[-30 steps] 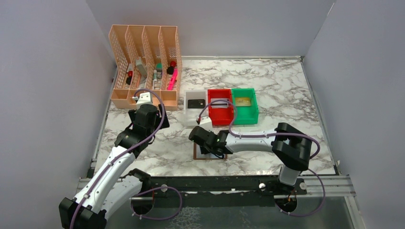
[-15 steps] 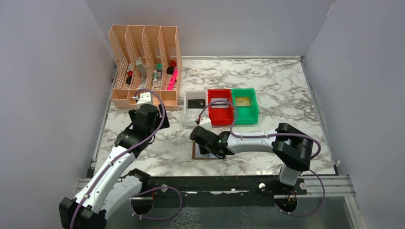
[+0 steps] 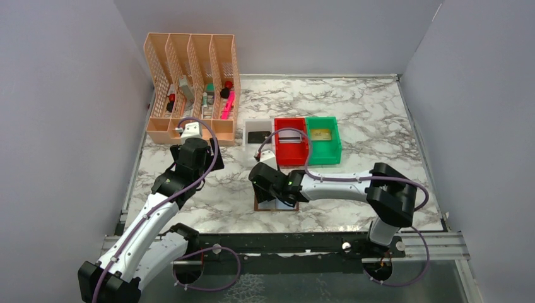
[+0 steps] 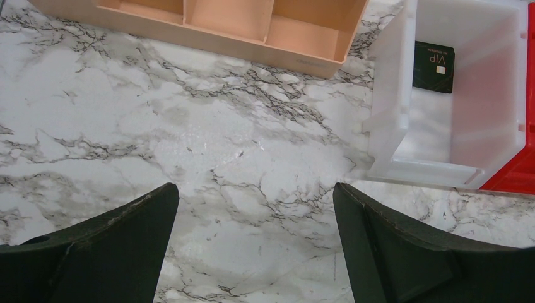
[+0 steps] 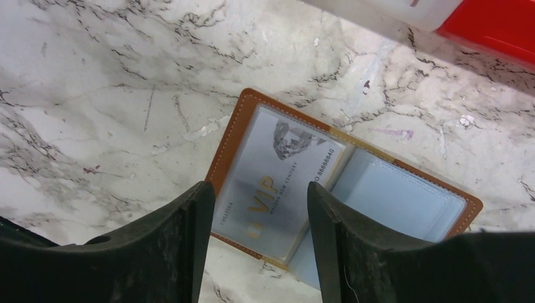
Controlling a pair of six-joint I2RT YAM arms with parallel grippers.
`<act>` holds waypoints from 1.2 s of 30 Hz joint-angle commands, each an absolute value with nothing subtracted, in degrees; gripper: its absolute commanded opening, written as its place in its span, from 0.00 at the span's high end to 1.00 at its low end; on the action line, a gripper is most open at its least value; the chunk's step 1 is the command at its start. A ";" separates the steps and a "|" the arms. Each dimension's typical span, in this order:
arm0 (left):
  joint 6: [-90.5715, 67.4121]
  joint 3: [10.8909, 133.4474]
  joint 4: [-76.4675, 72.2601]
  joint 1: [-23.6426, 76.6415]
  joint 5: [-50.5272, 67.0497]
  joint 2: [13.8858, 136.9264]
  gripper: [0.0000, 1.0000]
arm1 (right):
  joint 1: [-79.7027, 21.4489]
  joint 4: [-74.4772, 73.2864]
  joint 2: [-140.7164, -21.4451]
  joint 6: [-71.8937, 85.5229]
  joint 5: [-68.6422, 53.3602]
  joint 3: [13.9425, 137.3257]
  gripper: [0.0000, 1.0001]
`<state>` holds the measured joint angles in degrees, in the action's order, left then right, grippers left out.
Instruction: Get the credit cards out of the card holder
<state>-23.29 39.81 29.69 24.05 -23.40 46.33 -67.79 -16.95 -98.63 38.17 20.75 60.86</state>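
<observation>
Card holder (image 5: 394, 189) flat and open, long axis left-to-right, under part-open, empty right pincer (image 5: 258, 199).

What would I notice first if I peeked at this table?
An open brown wallet lies near the front of the marble table, a silvery VIP card showing in its pocket, with the right gripper open above it. Behind sit a red bin and a green bin; a tall orange rack stands back left.

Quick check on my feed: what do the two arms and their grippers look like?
The left arm and right arm match: white links, black joints, a purple cable looping along each. The left gripper and right gripper each have two broad matte-black fingers.
</observation>
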 commanded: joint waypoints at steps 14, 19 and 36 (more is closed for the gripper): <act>-22.76 39.39 28.31 23.64 -22.54 45.83 0.05 | -67.85 -25.68 -107.54 44.31 22.37 65.26 0.29; -22.72 39.37 28.38 23.70 -22.45 46.05 0.05 | -67.81 -23.68 -106.77 44.73 21.19 63.36 0.39; -22.83 39.29 28.36 23.67 -22.06 45.97 0.05 | -63.25 -6.41 -99.25 45.27 7.24 51.54 0.51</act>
<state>-23.24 39.81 29.69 24.05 -23.33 46.35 -64.27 -9.78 -99.13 43.75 13.91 54.96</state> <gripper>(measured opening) 0.955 0.491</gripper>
